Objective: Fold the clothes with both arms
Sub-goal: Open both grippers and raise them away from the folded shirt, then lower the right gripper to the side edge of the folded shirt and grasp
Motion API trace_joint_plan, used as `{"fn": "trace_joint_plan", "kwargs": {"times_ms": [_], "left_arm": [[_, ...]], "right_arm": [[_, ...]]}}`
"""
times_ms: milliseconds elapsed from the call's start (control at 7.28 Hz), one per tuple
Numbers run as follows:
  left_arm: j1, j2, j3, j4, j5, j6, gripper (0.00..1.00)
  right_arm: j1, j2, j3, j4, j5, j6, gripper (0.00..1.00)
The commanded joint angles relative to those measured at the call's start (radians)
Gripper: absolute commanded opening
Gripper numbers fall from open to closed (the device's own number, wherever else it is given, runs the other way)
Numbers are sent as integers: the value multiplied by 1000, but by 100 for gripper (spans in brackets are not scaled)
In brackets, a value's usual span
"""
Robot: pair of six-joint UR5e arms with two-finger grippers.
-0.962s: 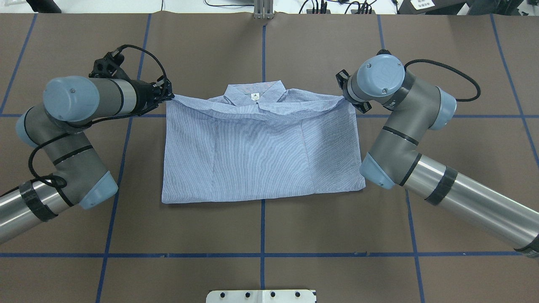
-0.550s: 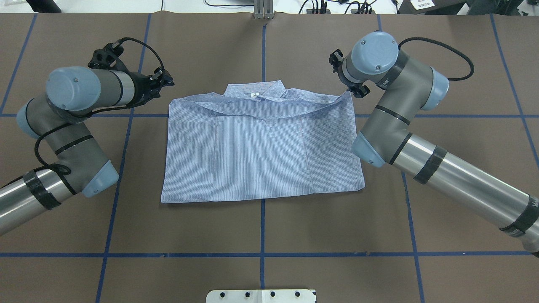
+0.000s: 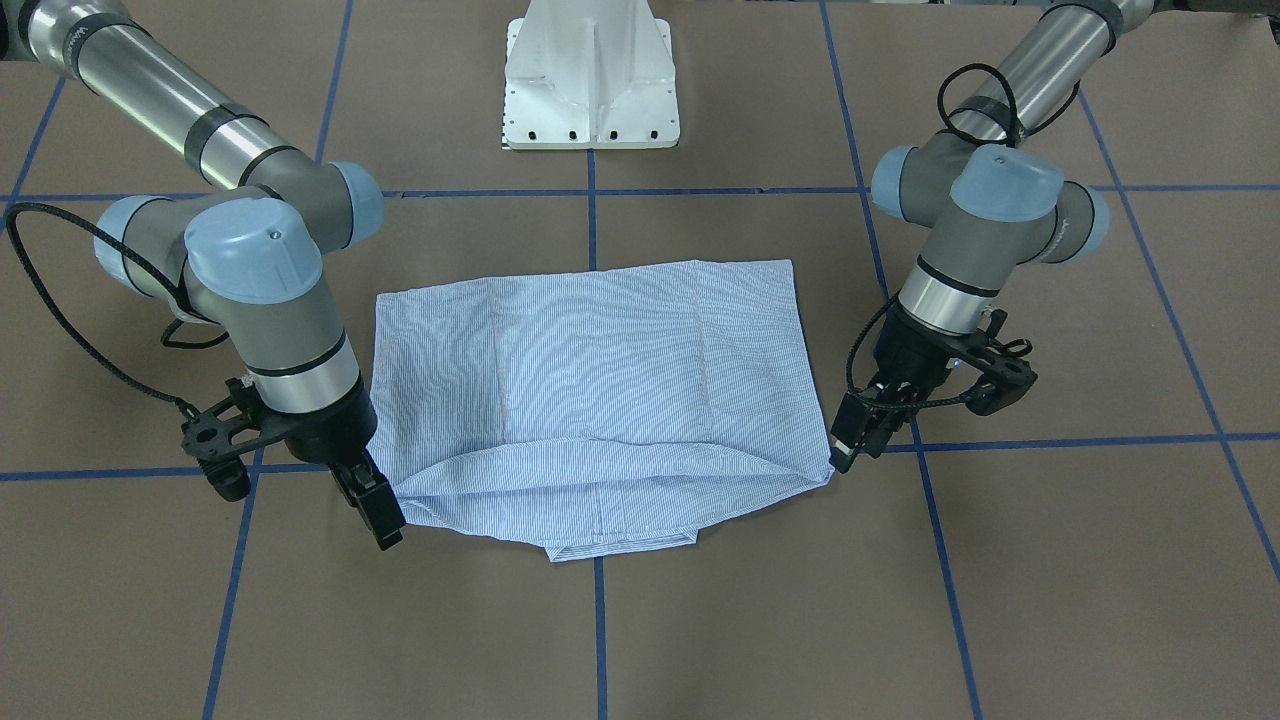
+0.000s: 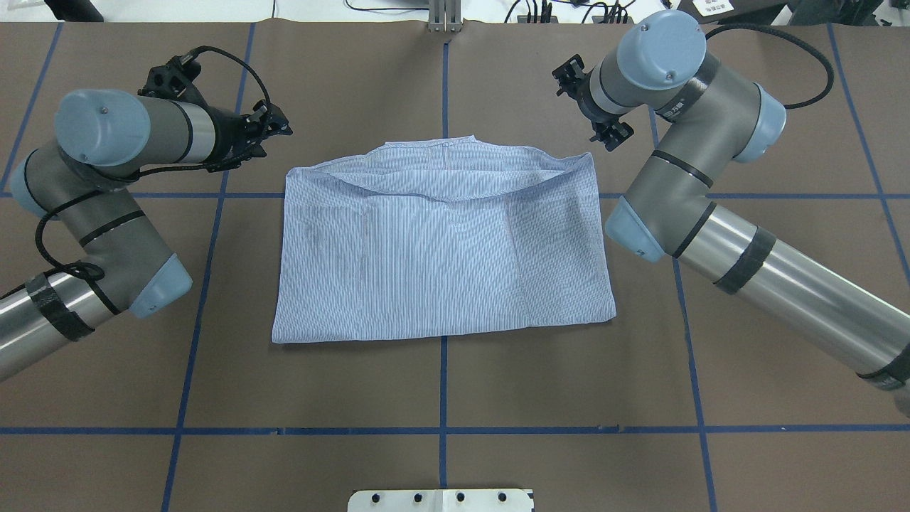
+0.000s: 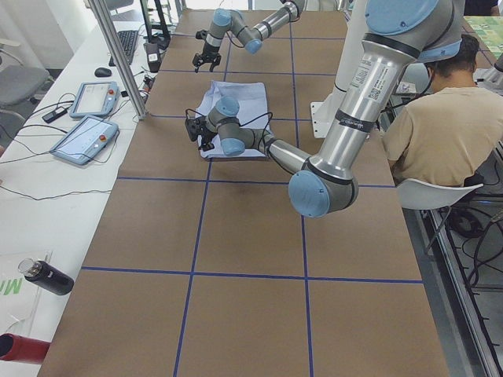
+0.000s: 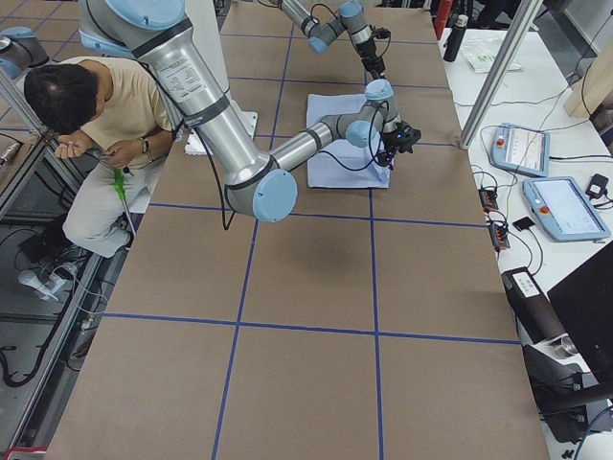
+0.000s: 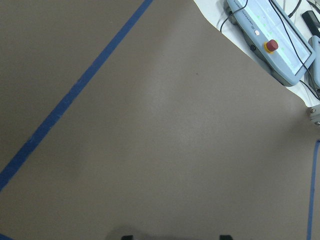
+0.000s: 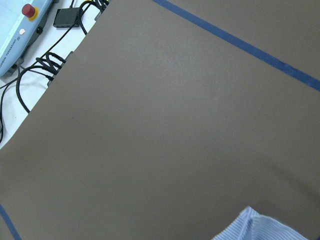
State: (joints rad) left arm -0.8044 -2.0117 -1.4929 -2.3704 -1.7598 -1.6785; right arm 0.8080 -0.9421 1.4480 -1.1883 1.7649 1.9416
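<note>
While the shirt [image 3: 600, 380] lies folded on the desk [image 3: 900, 600], we note the left tool [image 3: 848, 452] and right tool [image 3: 385, 525] just off its collar-edge corners. Left fingers parted, holding nothing; for the right we cannot tell.

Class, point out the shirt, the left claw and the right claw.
shirt [image 4: 441, 263], overhead view, middle of its folded body.
left claw [image 3: 845, 448], front-facing view, between its fingertips.
right claw [image 3: 383, 520], front-facing view, between its fingertips.
</note>
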Motion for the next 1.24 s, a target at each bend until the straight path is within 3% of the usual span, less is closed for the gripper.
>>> {"fn": "trace_joint_plan", "kwargs": {"times_ms": [0,275,550,825,1099], "left_arm": [[-6,2,-24,0,-7,0,65],[-13,8,-53,2,-23,2,65],[-13,13,-55,-1,-23,23,65],[-16,14,-91,5,-21,28,65],[-24,14,-101,8,-18,28,65]], "right_arm": [[-68,-134,177,2,-2,54,100],[-140,-242,296,1,-28,144,100],[-245,-343,380,1,-129,270,100],[-303,-449,454,2,-136,299,100],[-357,-452,457,2,-157,341,98]]}}
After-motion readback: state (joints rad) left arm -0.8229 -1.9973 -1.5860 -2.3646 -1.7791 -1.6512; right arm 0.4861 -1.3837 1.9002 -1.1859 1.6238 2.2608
